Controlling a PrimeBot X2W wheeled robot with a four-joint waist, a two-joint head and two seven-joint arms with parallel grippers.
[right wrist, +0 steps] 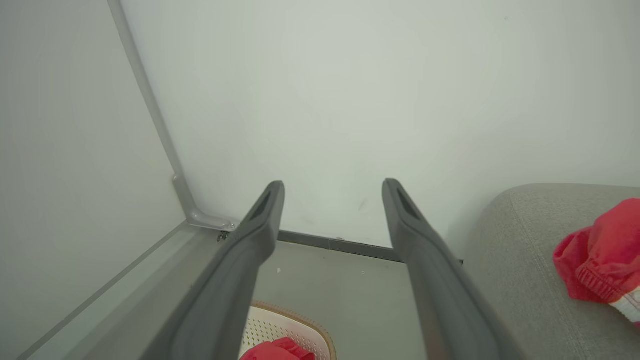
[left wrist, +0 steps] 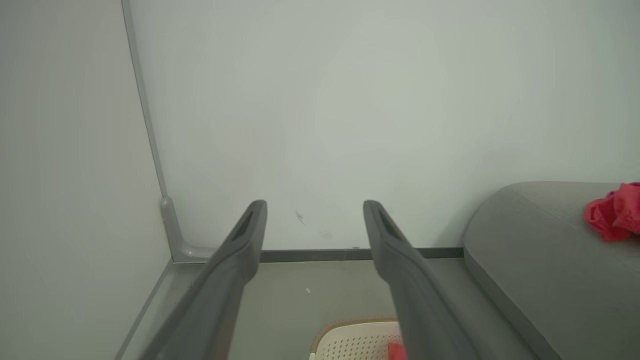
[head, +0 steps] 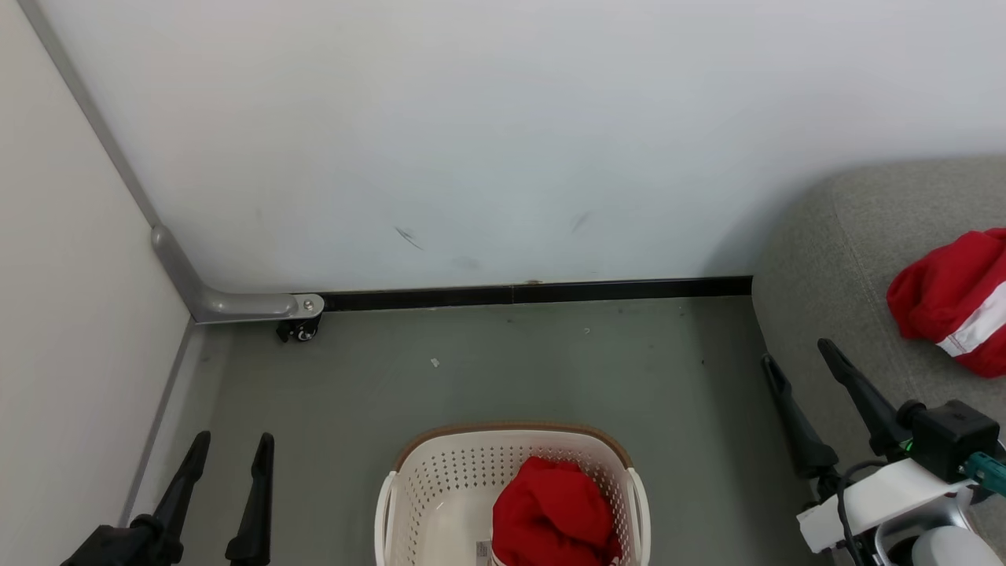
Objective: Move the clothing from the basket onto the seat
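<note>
The cream perforated basket (head: 440,487) with a brown rim stands on the floor at the bottom centre, and one bunched red garment (head: 554,515) lies inside it. A second red garment with white trim (head: 955,303) rests on the grey seat (head: 833,259) at the right. My left gripper (head: 232,448) hovers open at the lower left, left of the basket, with nothing between its fingers. My right gripper (head: 798,358) is open too, at the seat's left edge, right of the basket. The wrist views show the left gripper (left wrist: 315,205) and right gripper (right wrist: 332,185) with fingers spread wide.
A white wall with a black baseboard (head: 534,292) closes the far side. A side panel on the left ends in a grey metal foot with a small caster (head: 299,328). Grey floor (head: 503,369) stretches between wall and basket.
</note>
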